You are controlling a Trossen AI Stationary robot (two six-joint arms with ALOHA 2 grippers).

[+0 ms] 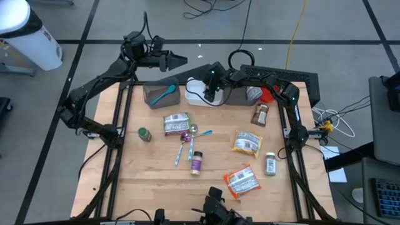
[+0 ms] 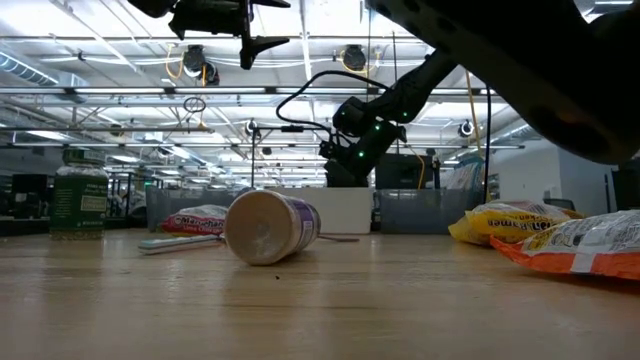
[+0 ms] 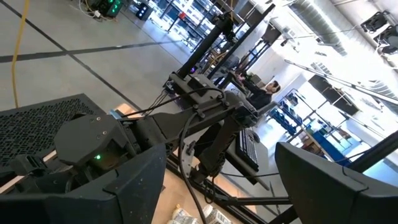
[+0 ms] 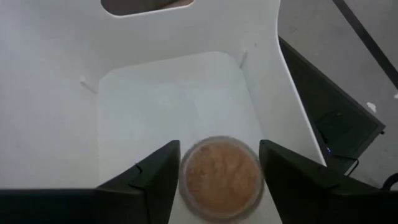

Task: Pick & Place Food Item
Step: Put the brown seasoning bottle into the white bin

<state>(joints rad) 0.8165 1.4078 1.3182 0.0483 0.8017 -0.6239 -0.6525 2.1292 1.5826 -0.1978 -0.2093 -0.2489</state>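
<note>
A round jar with a brown top (image 4: 221,177) sits low inside the white bin (image 4: 168,93), between the two fingers of my right gripper (image 4: 219,180). That gripper reaches slanting down into the bin (image 1: 199,91) at the table's far side, seen from above as my right gripper (image 1: 211,89); its fingers stand apart. My left gripper (image 1: 179,60) hangs high beyond the table's far edge, pointing level, open and with nothing between its fingers (image 3: 217,186). My right gripper has one finger (image 4: 155,180) on each side of the jar's brown top (image 4: 193,177), coming from above at a slant. The jar fills nearly the whole gap. Whether the fingers touch it, I cannot tell.
A grey bin (image 1: 161,95) with a teal spoon stands left of the white bin, another grey bin (image 1: 240,94) to its right. Food packets (image 1: 176,123) (image 1: 246,142) (image 1: 241,182), a purple-labelled jar (image 1: 196,164), a green jar (image 1: 144,134), spice bottles (image 1: 260,114) and spoons (image 1: 184,140) lie about the table.
</note>
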